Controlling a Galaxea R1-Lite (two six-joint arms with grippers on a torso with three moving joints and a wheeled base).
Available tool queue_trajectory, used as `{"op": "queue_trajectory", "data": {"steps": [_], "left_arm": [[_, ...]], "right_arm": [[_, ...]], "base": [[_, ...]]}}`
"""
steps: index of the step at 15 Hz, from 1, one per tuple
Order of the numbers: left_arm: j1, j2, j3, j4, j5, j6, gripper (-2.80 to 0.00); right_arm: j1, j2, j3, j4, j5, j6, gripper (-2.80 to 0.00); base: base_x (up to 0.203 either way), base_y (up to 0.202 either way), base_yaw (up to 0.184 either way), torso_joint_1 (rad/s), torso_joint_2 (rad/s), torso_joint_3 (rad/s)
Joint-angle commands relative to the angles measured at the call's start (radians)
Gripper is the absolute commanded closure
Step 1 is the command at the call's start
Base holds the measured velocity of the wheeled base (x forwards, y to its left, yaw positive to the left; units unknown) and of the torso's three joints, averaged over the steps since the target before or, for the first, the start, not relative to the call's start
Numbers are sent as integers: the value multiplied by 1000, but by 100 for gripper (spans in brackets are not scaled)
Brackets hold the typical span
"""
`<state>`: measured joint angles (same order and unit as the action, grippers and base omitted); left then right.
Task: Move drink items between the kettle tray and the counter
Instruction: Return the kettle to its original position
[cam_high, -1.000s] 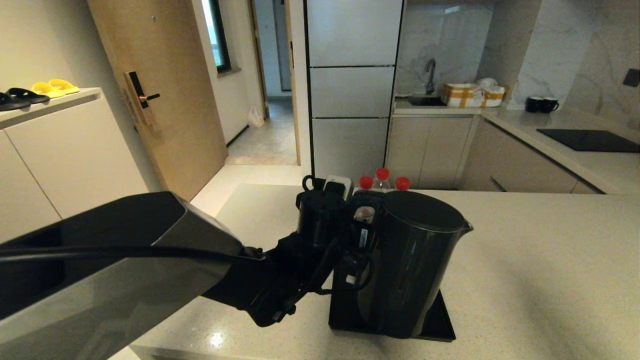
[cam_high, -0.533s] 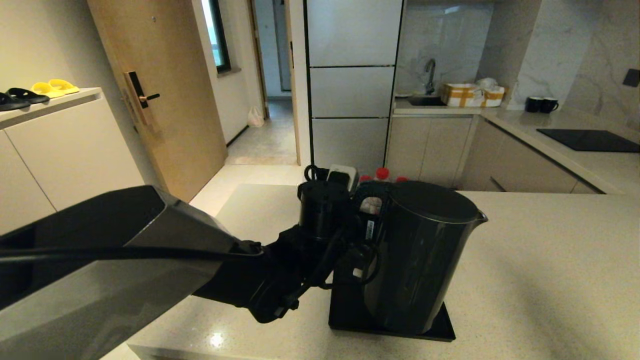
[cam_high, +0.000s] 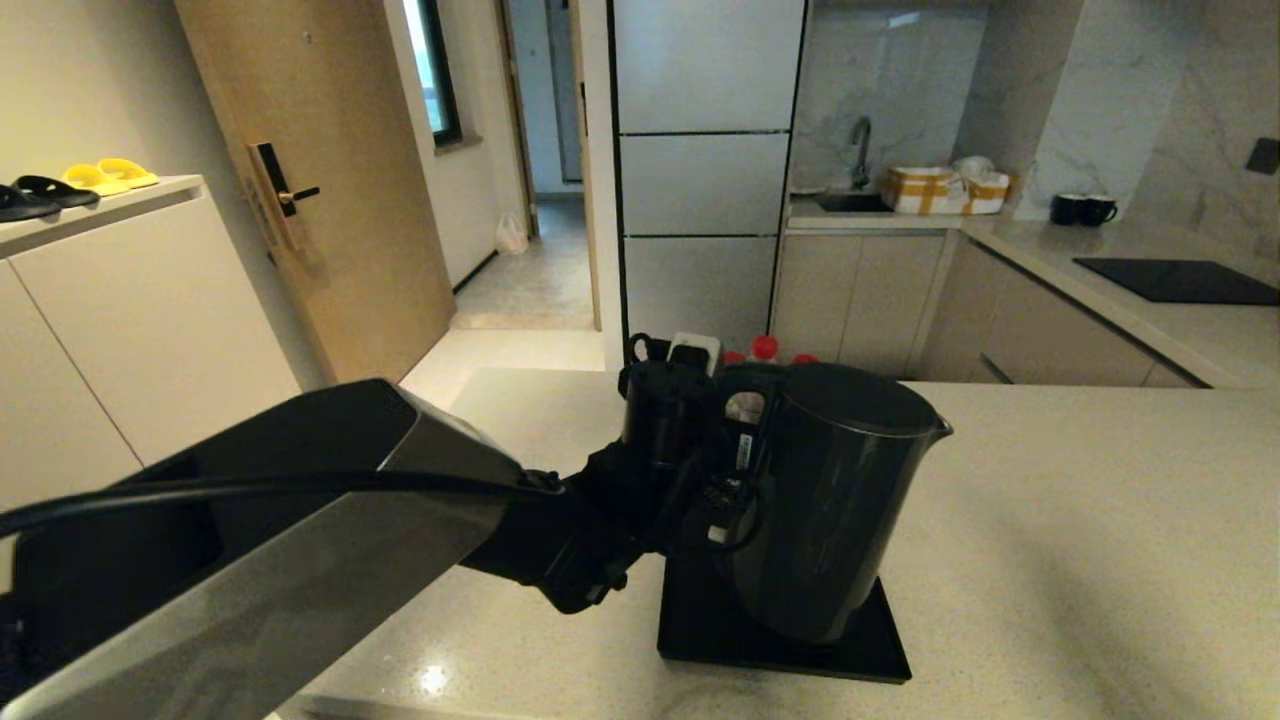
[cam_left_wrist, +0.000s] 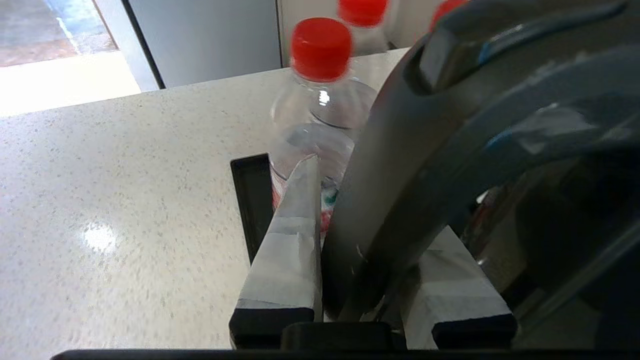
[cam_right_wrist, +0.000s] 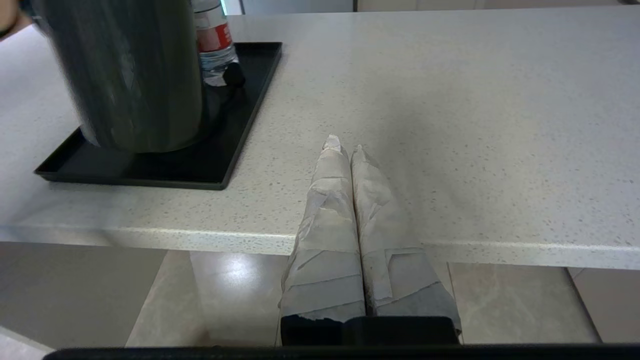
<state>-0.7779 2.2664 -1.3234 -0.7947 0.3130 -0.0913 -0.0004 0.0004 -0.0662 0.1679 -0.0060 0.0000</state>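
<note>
The left pincer (cam_high: 735, 480) is clamped on the loop handle of the black kettle (cam_high: 835, 500), its taped fingers (cam_left_wrist: 290, 245) pressed against either side of the handle. The kettle is upright and appears lifted just clear of the kettle tray (cam_high: 780, 640), above the tray's near part, spout turned to the robot's right. The tray lies flat on the beige speckled surface (cam_high: 1080, 540). Clear bottles with red caps (cam_left_wrist: 320, 100) stand at the far end of the tray, behind the kettle. The right pincer (cam_right_wrist: 346, 150) hangs at the near edge of the surface, its fingers pressed together and holding nothing, well apart from the tray.
</note>
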Motion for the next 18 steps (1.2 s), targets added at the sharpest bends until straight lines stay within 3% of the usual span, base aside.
{"op": "queue_trajectory", "data": {"steps": [1, 6, 12, 14, 18], "left_arm": [[21, 79, -91, 31, 5, 6, 0], [67, 154, -155, 62, 6, 22, 0], [73, 148, -127, 54, 8, 24, 0], [58, 88, -45, 51, 15, 28, 0], [55, 47, -45, 59, 18, 74, 0]], "right_arm": [[-1, 0, 0, 1, 0, 0, 0], [-1, 0, 0, 1, 0, 0, 0], [-1, 0, 0, 1, 0, 0, 0], [-1, 0, 0, 1, 0, 0, 0], [-1, 0, 0, 1, 0, 0, 0]], "base": [[0, 0, 0, 0, 0, 0], [0, 0, 0, 0, 0, 0], [0, 0, 0, 0, 0, 0], [0, 0, 0, 0, 0, 0], [0, 0, 0, 0, 0, 0]]}}
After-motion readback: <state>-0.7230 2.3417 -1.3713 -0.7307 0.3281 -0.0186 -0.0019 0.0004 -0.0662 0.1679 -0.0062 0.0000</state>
